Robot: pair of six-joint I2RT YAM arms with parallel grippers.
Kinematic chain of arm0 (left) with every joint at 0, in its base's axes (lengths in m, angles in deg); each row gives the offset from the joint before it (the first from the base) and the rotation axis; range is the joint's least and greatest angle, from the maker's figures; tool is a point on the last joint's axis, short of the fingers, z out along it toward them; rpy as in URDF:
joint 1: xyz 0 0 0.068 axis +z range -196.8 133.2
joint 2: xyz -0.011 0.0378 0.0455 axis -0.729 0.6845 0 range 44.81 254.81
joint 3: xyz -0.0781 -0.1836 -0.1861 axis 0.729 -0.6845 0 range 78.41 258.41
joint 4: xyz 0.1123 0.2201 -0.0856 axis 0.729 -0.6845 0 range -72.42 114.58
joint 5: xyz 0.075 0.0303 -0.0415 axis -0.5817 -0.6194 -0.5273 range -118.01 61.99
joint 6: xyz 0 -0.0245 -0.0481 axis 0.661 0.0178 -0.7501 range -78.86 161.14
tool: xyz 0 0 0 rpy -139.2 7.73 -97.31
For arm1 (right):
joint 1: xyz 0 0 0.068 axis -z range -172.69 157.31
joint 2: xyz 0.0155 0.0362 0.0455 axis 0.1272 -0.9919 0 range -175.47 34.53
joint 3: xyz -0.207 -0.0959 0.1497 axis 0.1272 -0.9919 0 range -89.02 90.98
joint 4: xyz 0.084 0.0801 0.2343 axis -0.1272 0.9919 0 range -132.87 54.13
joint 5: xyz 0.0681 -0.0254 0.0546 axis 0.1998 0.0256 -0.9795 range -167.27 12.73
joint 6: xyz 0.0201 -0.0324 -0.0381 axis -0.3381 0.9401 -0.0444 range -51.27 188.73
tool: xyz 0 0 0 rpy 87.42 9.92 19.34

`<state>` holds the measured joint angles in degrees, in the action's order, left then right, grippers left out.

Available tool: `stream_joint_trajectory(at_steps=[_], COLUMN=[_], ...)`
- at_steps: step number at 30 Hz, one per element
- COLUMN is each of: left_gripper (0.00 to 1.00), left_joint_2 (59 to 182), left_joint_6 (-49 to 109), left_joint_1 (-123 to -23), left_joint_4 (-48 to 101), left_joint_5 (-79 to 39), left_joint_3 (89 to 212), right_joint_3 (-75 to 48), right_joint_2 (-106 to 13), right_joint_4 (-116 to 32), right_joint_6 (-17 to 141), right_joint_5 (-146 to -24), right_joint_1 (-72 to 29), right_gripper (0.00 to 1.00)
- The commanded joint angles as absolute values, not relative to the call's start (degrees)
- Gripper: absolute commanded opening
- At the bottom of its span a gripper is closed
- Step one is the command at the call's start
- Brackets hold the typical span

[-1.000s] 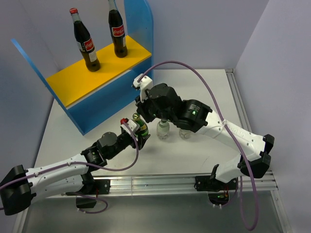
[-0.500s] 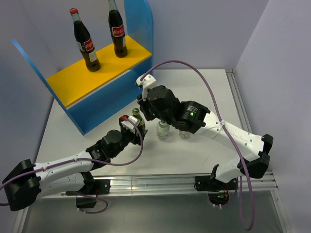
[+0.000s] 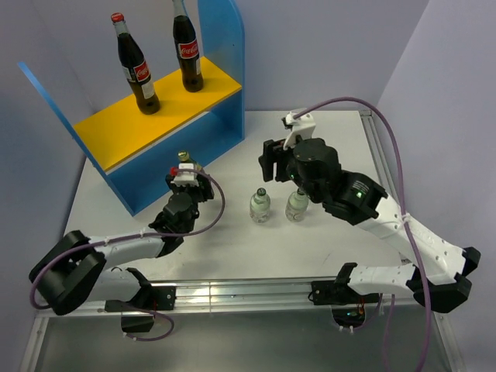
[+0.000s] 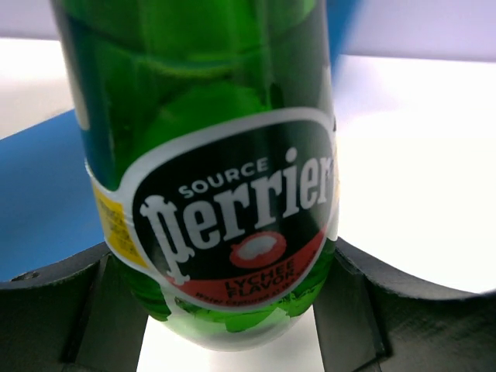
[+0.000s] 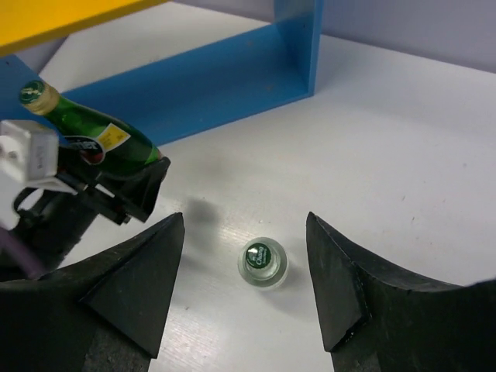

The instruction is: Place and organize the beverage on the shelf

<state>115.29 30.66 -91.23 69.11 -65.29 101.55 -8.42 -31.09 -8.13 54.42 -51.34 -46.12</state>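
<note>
My left gripper (image 3: 187, 177) is shut on a small green Perrier bottle (image 3: 188, 163) and holds it tilted just in front of the blue shelf (image 3: 167, 159). That bottle (image 4: 209, 155) fills the left wrist view, pinched between both fingers (image 4: 364, 310). Two cola bottles (image 3: 136, 66) (image 3: 186, 48) stand on the yellow top board (image 3: 132, 124). Two small clear bottles (image 3: 260, 205) (image 3: 297, 204) stand upright mid-table. My right gripper (image 3: 270, 160) hangs open above them. One clear bottle (image 5: 262, 262) shows from above between the right gripper's (image 5: 244, 283) fingers, well below them.
The shelf's tall rounded blue side panel (image 3: 226, 46) rises beside the right cola bottle. A purple cable (image 3: 387, 132) loops off the right arm. In the right wrist view, the green bottle (image 5: 85, 128) and left gripper (image 5: 108, 190) lie left, before the shelf's lower blue panel (image 5: 232, 77).
My right gripper has opened and pulled back to the right. My left arm has carried the green bottle left and farther away, up to the shelf front.
</note>
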Motion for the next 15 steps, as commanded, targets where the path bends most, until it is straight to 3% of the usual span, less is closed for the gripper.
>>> stream_joint_trajectory(at_steps=[1, 15], left_gripper=[0.00, 0.00], left_joint_2=[119.8, 132.3], left_joint_6=[29.5, 22.2], left_joint_1=[-88.7, -79.1], left_joint_4=[86.9, 90.4], left_joint_5=[-71.9, -73.2], left_joint_3=[105.0, 107.6], right_joint_3=[-10.5, -17.5], right_joint_2=[-28.5, -21.5], right_joint_4=[-12.1, -15.8], right_joint_6=[54.0, 57.2], right_joint_5=[-51.0, -53.7], right_joint_1=[-45.4, -43.7], right_gripper=[0.72, 0.72])
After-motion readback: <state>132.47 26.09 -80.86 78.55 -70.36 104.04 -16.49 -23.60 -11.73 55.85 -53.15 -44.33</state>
